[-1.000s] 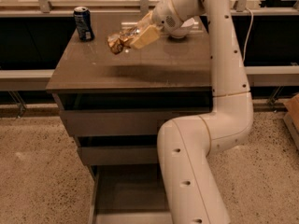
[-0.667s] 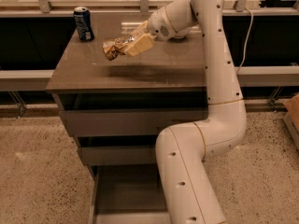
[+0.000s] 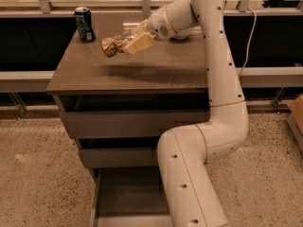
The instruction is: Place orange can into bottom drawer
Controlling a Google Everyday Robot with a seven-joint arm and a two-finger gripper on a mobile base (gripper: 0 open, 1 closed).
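Note:
My gripper [image 3: 124,43] reaches left over the cabinet top and is shut on the orange can [image 3: 111,46], a crumpled orange-tan and silver can held on its side a little above the surface. The bottom drawer [image 3: 127,193] stands pulled open below, a shallow tray partly hidden behind my white arm [image 3: 218,79]. The two upper drawers are pushed in.
A dark blue can [image 3: 84,24] stands upright at the back left corner of the cabinet top [image 3: 142,65]. A rail with metal posts runs behind the cabinet. Speckled floor lies to both sides, with a cardboard box edge [image 3: 297,115] at the far right.
My gripper has carried the orange can leftward and slightly down over the cabinet top. The blue can and the drawers have not moved.

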